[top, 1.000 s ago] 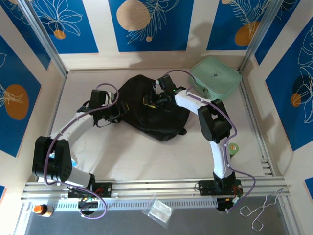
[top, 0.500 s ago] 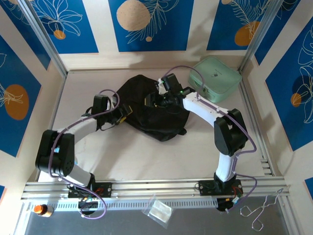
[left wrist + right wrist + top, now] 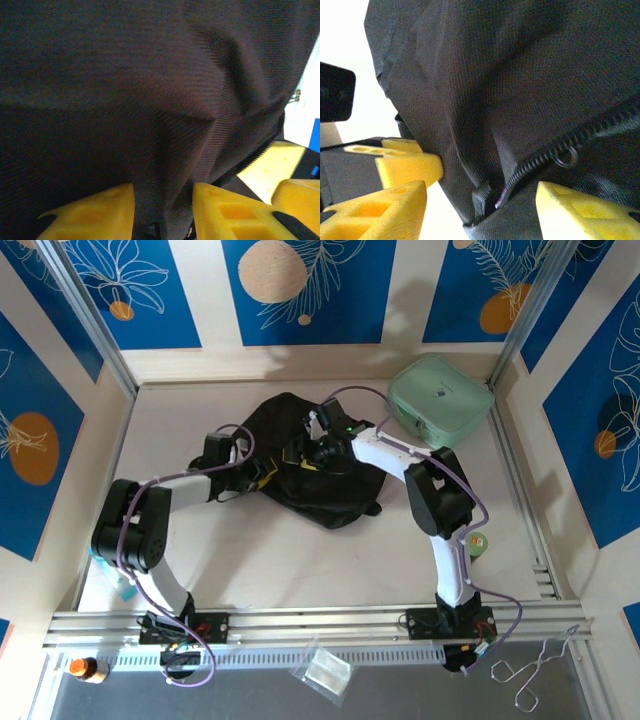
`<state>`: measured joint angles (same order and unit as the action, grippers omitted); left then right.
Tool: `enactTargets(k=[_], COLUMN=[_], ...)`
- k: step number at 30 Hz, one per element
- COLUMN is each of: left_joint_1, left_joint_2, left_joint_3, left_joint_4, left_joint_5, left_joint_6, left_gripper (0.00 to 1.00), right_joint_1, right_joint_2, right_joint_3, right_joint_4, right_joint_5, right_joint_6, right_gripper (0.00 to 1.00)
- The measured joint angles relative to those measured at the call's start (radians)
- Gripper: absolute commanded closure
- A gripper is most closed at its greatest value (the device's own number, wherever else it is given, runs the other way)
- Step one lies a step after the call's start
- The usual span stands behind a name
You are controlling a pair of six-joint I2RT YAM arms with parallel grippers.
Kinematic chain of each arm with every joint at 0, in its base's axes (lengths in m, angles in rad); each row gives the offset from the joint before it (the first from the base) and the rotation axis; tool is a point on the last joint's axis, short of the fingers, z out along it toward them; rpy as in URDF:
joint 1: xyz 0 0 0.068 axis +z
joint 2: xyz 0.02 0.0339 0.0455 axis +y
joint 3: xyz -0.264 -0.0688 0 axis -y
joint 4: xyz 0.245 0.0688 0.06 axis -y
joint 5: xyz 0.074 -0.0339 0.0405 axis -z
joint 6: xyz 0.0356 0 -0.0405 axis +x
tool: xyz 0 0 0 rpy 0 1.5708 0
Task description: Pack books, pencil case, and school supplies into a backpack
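Beige tabletop [image 3: 300, 570], toward far edge: left jaws pinching backpack [image 3: 330, 495] fold, right jaws spread astride zip [image 3: 540, 160]. I'd close right, then lift evenly, mouth taut.

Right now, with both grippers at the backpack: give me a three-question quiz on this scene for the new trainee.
1. True or false: the mint-green case lies apart from the backpack.
2. What is between the left gripper's fingers? A) a fold of black backpack fabric B) a book C) nothing
3. Fill in: in the right wrist view, the backpack's ____ runs between the right gripper's open fingers.
Key: 1 true; 2 A; 3 zipper.
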<state>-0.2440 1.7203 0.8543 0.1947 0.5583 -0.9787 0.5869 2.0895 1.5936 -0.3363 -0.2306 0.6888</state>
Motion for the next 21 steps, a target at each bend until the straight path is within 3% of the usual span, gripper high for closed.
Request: enactTargets(k=[8, 16, 21], left_joint_1=[-0.007, -0.007, -0.007], left_joint_2=[0.030, 0.031, 0.031], left_joint_3=[0.013, 0.013, 0.013], left_joint_4=[0.014, 0.030, 0.030], left_joint_5=[0.004, 0.003, 0.007], left_joint_6=[-0.009, -0.005, 0.012], left_gripper=[0.99, 1.00, 1.00], right_joint_1=[-0.014, -0.032, -0.033], right_joint_2=[0.077, 0.114, 0.087], right_joint_3=[0.102, 0.157, 0.134], right_joint_4=[-0.023, 0.003, 0.029], right_joint_5=[0.011, 0.177, 0.202], right_joint_6=[0.019, -0.045, -0.085], right_gripper=[0.41, 0.41, 0.42])
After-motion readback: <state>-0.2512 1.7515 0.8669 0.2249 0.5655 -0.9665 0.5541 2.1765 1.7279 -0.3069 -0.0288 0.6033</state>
